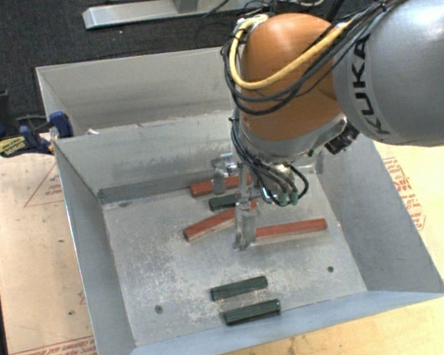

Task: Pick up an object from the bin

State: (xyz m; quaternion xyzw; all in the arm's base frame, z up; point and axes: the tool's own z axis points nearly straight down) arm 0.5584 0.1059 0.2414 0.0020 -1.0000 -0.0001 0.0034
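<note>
The arm (404,60) is reaching into the grey bin (89,235) from the right, with its orange cover (283,62) and looped cables hanging over the back half of the bin floor. The gripper (244,240) is pointing down near the middle of the bin, and its tip is sitting low in the gap between two red-brown bars. The slanted red-brown bar (209,227) is lying just to its left, with its right end angling up toward the gripper. The level red-brown bar (293,228) is stretching away to the right, with its left end just beside the tip. Whether the gripper is touching either bar cannot be told, nor whether it is open or closed. Behind the gripper, nearer the back wall, a third red-brown bar (201,188) is lying level, its right part hidden behind the wrist. A short dark green bar (222,202) is peeking out just in front of that one, also partly covered. Well apart from this group, toward the front wall, two more bars are lying side by side and nearly parallel. The inner dark green bar (238,288) and the front dark green bar (251,312) are close together but not touching.
</note>
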